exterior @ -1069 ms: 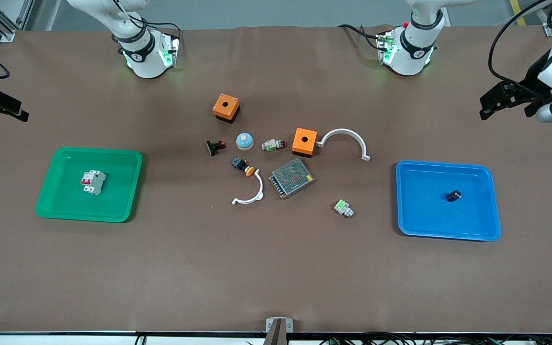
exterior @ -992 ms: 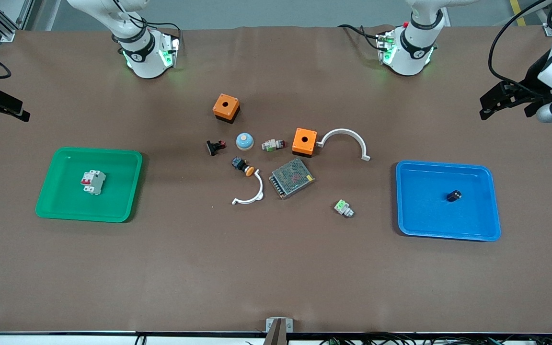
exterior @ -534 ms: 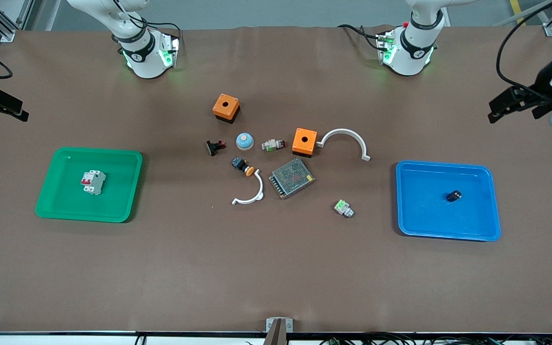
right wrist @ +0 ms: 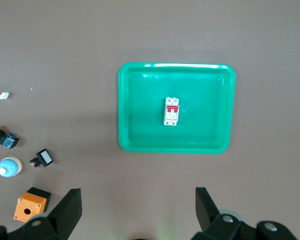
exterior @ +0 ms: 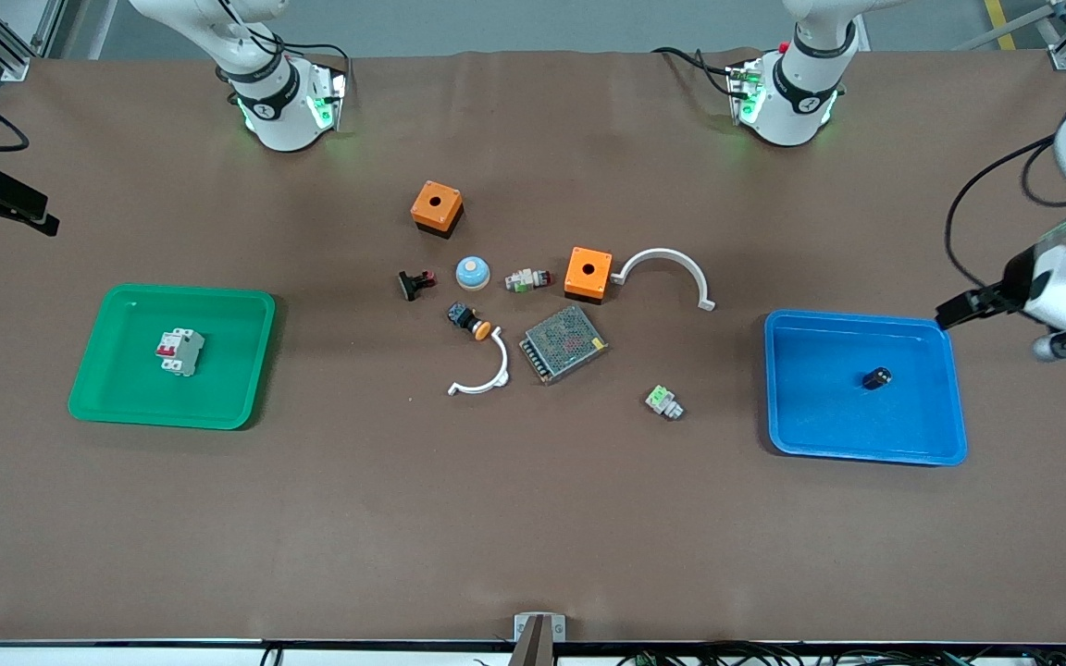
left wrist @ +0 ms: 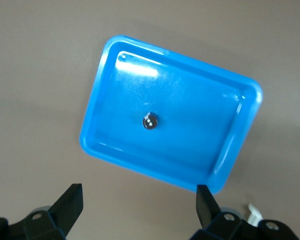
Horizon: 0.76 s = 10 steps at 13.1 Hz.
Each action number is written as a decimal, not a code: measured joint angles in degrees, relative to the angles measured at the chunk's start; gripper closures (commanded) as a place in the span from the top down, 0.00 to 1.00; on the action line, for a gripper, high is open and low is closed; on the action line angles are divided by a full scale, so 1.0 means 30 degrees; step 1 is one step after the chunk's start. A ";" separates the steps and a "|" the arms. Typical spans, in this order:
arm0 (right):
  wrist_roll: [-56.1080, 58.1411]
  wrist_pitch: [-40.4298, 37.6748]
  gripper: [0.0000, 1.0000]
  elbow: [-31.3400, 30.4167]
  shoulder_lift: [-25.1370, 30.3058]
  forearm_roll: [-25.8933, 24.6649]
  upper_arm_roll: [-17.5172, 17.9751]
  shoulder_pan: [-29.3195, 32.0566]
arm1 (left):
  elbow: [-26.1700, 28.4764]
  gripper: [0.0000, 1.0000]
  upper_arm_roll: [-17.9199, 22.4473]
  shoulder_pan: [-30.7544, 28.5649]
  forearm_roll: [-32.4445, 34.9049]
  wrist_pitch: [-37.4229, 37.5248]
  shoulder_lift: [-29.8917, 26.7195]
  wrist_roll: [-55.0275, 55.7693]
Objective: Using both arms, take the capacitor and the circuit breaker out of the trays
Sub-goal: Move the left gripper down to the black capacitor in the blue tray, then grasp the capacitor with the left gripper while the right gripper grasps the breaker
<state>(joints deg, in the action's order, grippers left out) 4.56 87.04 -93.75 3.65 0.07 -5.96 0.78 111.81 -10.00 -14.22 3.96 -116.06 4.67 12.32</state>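
The capacitor (exterior: pixel 876 377), a tiny black cylinder, lies in the blue tray (exterior: pixel 811 435) at the left arm's end of the table. It shows in the left wrist view (left wrist: pixel 150 121) with pale dots on its end, in the tray (left wrist: pixel 115 150). The breaker (exterior: pixel 179 351), white with a red lever, lies in the green tray (exterior: pixel 107 398) at the right arm's end, and also shows in the right wrist view (right wrist: pixel 171 111). My left gripper (exterior: pixel 959 310) is open and empty, over the table beside the blue tray's edge. My right gripper (exterior: pixel 6 208) is open and empty, up over the table's edge.
In the middle of the table lie two orange boxes (exterior: pixel 437 208) (exterior: pixel 588 273), a metal mesh unit (exterior: pixel 563 343), two white arcs (exterior: pixel 672 252), a blue dome (exterior: pixel 473 272), an orange-capped push-button (exterior: pixel 469 321), a black-and-red clip (exterior: pixel 415 283) and a white-and-green connector (exterior: pixel 663 401).
My left arm has swung down toward the blue tray's edge. The right gripper has barely moved. The capacitor and breaker lie still.
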 measured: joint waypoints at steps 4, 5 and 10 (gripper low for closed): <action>0.0347 0.0338 1.00 0.0046 0.0012 0.0013 -0.0005 0.0001 | 0.3116 1.00 -0.0003 -0.0491 0.0003 -0.4235 0.1240 0.0423; 0.0347 0.0377 1.00 0.0095 0.0014 0.0015 -0.0015 0.0020 | 0.3304 0.99 -0.0003 -0.0641 0.0003 -0.4839 0.1817 0.0422; 0.0472 0.1976 1.00 0.0101 -0.2318 0.0006 -0.0055 0.0927 | 0.3244 0.90 -0.0057 -0.0737 0.0005 -0.7413 0.4563 0.0395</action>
<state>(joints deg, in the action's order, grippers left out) 5.97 92.97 -93.45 -3.30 0.08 -6.12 3.56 121.54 -10.17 -16.43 3.98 -138.30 18.36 13.50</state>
